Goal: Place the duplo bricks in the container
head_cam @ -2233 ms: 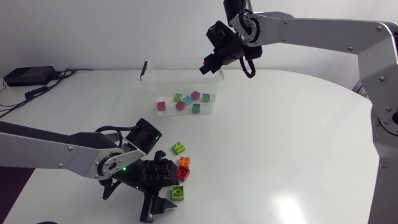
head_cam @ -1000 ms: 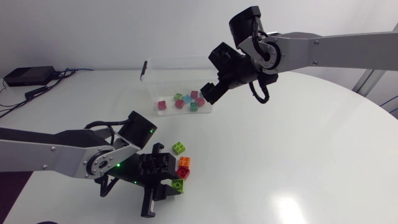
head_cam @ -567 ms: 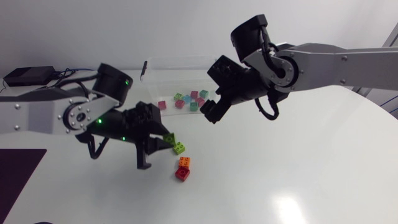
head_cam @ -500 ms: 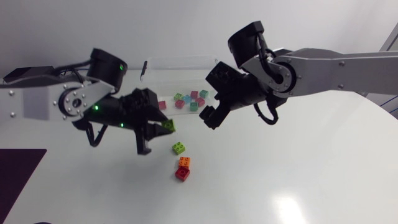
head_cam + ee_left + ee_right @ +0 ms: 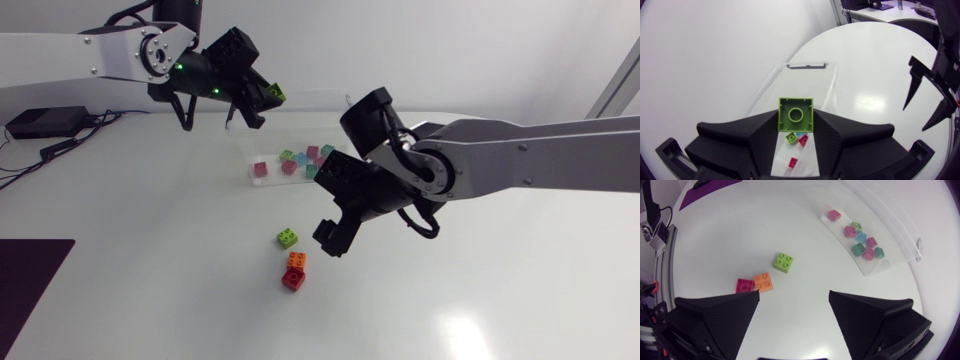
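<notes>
My left gripper (image 5: pixel 262 100) is shut on a lime green duplo brick (image 5: pixel 272 94), held high over the rear left of the clear container (image 5: pixel 290 128). The left wrist view shows that brick (image 5: pixel 796 114) stud-side down between the fingers, with the container's rim (image 5: pixel 807 65) below. Several pink, green and blue bricks (image 5: pixel 305 160) lie inside. On the table lie a green brick (image 5: pixel 288 238), an orange brick (image 5: pixel 297 261) and a red brick (image 5: pixel 292 279). My right gripper (image 5: pixel 332 237) hangs open just right of them. Ahead of it (image 5: pixel 795 315) are the green (image 5: pixel 783 262), orange (image 5: pixel 764 281) and red (image 5: pixel 745 286) bricks.
A black box with cables (image 5: pixel 45 122) sits at the far left rear of the table. A dark mat (image 5: pixel 30 280) lies at the left front edge. My right arm's link (image 5: pixel 520 165) stretches across the right half of the table.
My left gripper lifted the lime green brick from the front of the table up and back to above the container. My right arm came down from the container toward the loose bricks.
</notes>
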You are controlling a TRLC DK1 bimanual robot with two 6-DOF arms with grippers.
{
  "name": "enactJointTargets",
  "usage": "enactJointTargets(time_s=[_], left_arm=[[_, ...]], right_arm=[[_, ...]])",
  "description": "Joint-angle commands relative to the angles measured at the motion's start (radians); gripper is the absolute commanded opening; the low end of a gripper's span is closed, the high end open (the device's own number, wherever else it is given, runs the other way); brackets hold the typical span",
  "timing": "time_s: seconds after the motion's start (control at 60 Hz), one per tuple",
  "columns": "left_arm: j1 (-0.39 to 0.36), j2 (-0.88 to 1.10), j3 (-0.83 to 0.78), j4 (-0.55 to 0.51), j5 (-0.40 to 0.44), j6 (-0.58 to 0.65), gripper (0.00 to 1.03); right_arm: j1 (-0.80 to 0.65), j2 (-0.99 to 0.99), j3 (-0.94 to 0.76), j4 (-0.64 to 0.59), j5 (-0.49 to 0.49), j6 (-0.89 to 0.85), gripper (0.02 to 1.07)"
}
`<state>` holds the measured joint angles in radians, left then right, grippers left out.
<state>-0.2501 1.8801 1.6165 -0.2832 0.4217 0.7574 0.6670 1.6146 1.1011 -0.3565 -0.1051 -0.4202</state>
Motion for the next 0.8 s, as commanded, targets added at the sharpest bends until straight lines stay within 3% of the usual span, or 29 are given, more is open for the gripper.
enactJointTargets(time_s=[0.0,0.333,0.4,0.567,0.617,0.783], left_arm=[[0.021,0.086,0.085,0.003,-0.001,-0.029,0.24],[0.061,0.244,0.201,-0.002,-0.023,-0.033,0.26],[0.066,0.260,0.206,-0.002,-0.029,-0.032,0.39],[0.078,0.260,0.197,-0.005,-0.031,-0.029,0.90],[0.083,0.251,0.191,-0.005,-0.031,-0.029,0.98],[0.092,0.185,0.138,-0.004,-0.027,-0.027,0.99]], right_arm=[[0.025,0.013,-0.030,-0.019,-0.008,-0.023,1.02],[0.069,0.077,-0.021,-0.033,-0.008,-0.025,1.02],[0.079,0.088,-0.021,-0.033,-0.008,-0.020,1.02],[0.103,0.123,-0.012,-0.036,-0.007,-0.009,1.02],[0.109,0.137,-0.009,-0.036,-0.005,-0.008,1.02],[0.126,0.168,0.009,-0.042,0.004,-0.006,1.02]])
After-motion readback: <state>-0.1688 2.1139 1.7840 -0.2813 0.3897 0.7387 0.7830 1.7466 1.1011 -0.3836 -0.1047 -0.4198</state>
